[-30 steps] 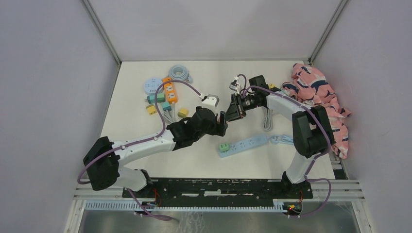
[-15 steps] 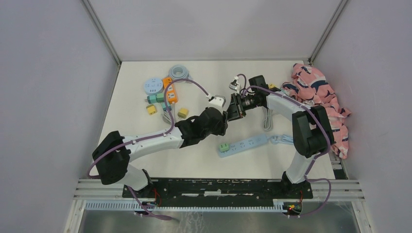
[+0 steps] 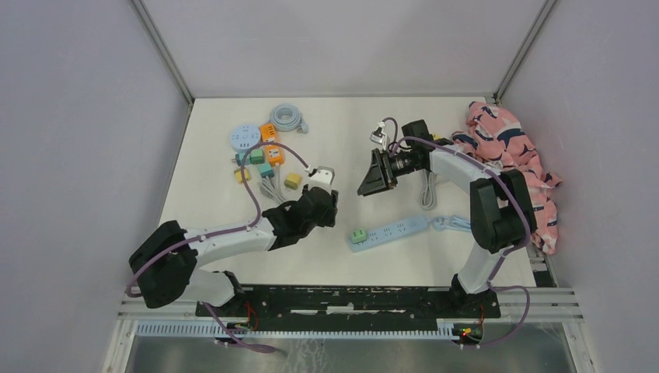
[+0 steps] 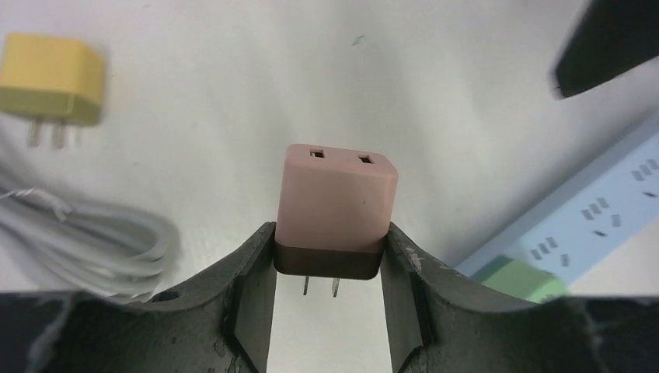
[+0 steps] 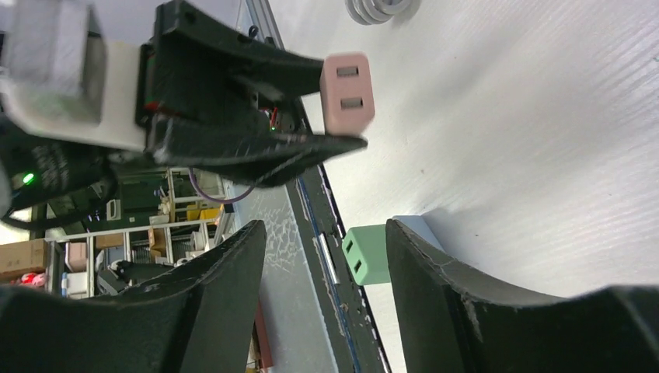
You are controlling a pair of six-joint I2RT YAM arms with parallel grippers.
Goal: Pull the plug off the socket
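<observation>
A pink plug (image 4: 338,206) with two bare prongs is clamped between the fingers of my left gripper (image 4: 330,249), which is shut on its dark base and holds it above the table. The right wrist view shows the same pink plug (image 5: 348,92) in the left gripper's fingers, well apart from my right gripper (image 5: 325,229). That gripper is open with nothing between its jaws. From above, the left gripper (image 3: 330,208) is near the table's middle and the right gripper (image 3: 367,183) is to its upper right. A green plug (image 3: 358,235) sits in the left end of a pale blue socket strip (image 3: 400,228).
Several coloured plugs and adapters (image 3: 260,155), a round blue socket (image 3: 244,137) and a coiled cable (image 3: 287,118) lie at the back left. A yellow plug (image 4: 53,81) and white cable (image 4: 85,241) lie near the left gripper. A pink cloth (image 3: 513,155) is bunched at the right edge.
The left gripper shut on the pink plug at the right gripper. The right gripper then opened and let go. The left arm drew back toward the near left with the plug.
</observation>
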